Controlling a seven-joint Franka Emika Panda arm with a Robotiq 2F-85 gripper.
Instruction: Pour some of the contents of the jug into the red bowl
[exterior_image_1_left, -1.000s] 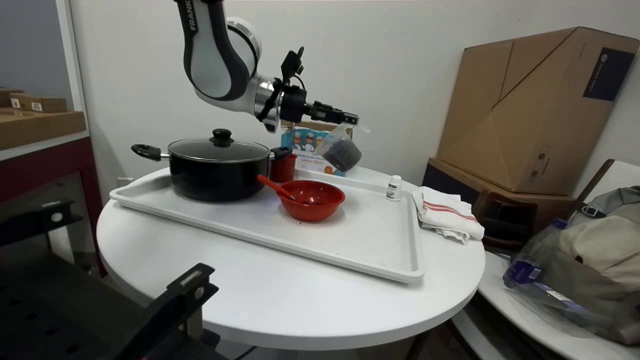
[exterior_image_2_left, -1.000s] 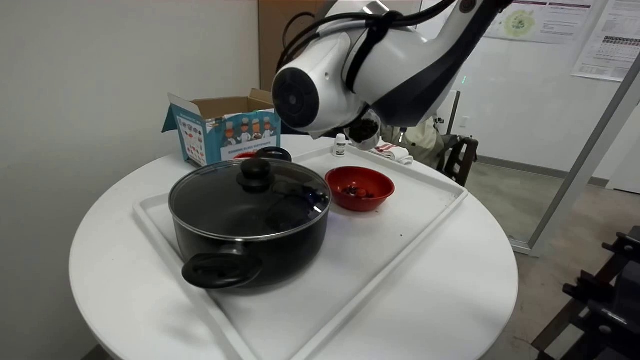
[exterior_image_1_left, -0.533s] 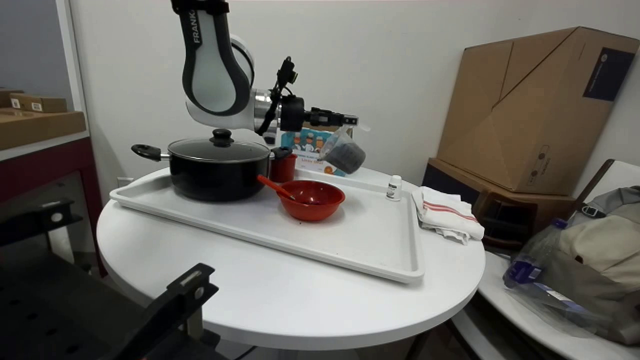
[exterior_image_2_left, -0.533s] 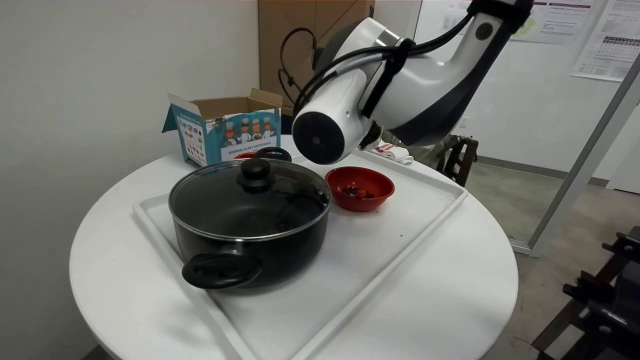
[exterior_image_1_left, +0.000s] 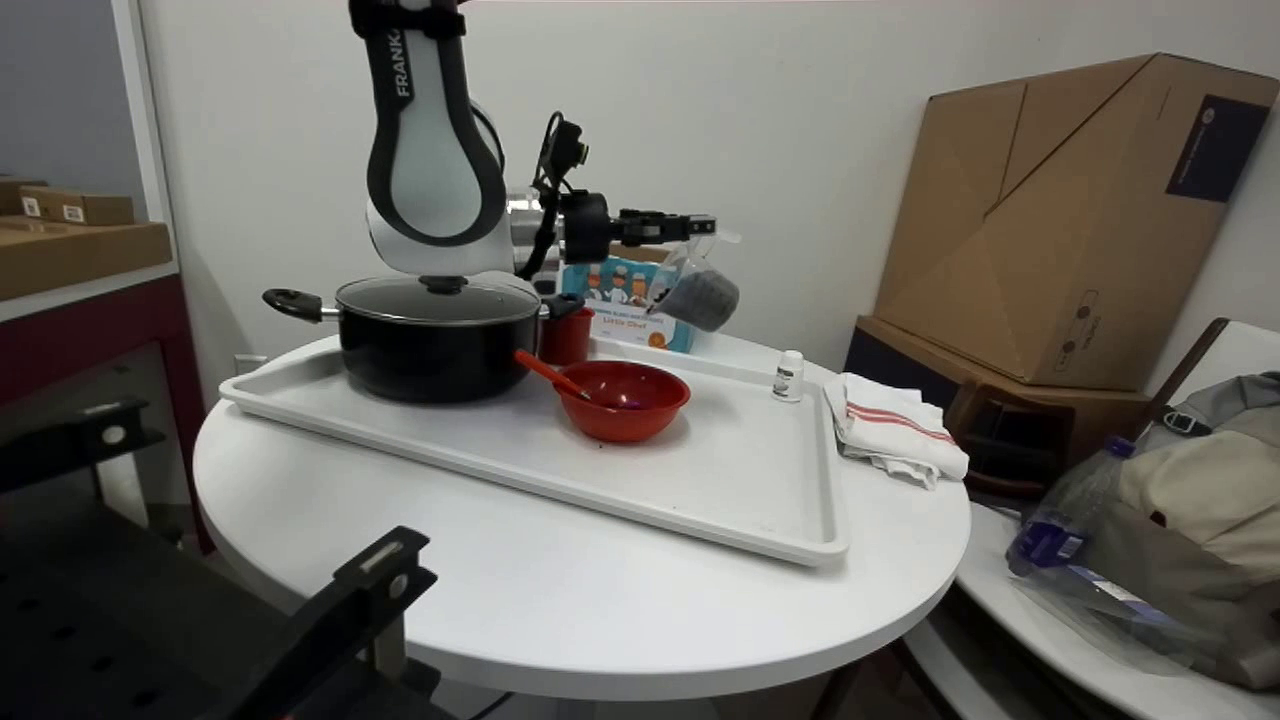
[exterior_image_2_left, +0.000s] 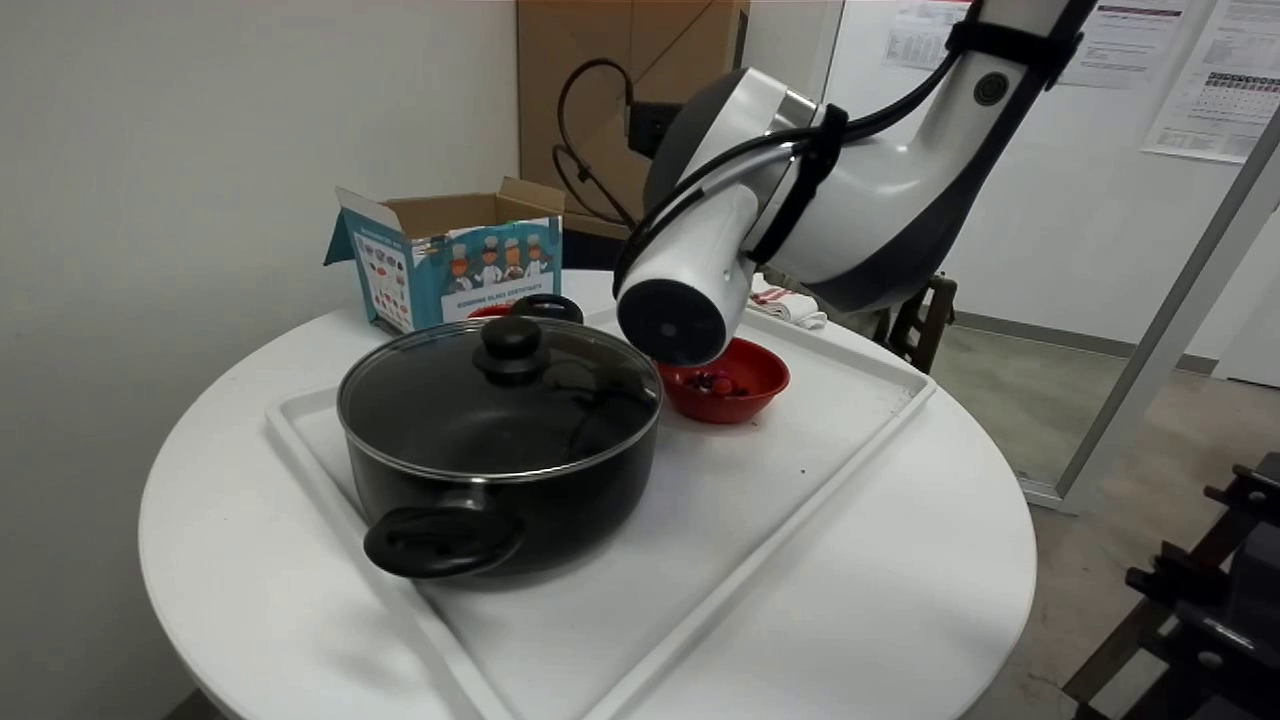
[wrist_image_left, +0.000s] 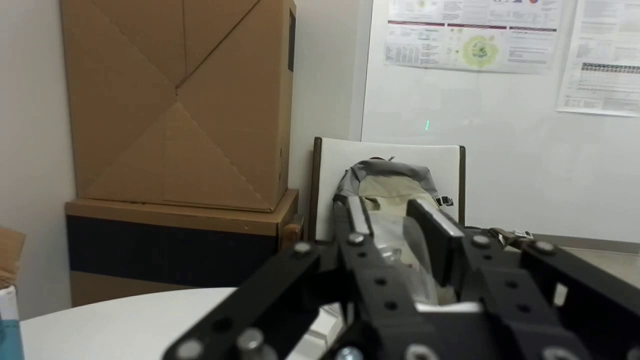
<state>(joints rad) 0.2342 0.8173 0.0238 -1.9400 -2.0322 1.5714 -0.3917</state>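
Note:
The jug (exterior_image_1_left: 702, 298) is a translucent cup with dark contents. In an exterior view it hangs tilted in the air, its mouth side toward the left, above and behind the red bowl (exterior_image_1_left: 625, 425). My gripper (exterior_image_1_left: 703, 226) is shut on the jug's upper edge or handle; which one I cannot tell. In the wrist view, clear plastic of the jug (wrist_image_left: 420, 245) shows between the fingers (wrist_image_left: 385, 207). The red bowl sits on the tray with dark bits inside, a red handle leaning over its rim. In an exterior view the arm hides the jug and part of the bowl (exterior_image_2_left: 740, 405).
A large black lidded pot (exterior_image_1_left: 440, 360) stands beside the bowl on the white tray (exterior_image_1_left: 740, 500). A red cup (exterior_image_1_left: 567, 338) is behind them. A small white bottle (exterior_image_1_left: 788, 377) is on the tray's far right. A folded towel (exterior_image_1_left: 890, 425) and a cardboard box (exterior_image_2_left: 450, 260) are on the table.
The arm's wrist has lowered and turned, tipping the jug further, with its dark contents shifting toward the mouth side. In an exterior view the arm now covers the jug and the bowl's rim.

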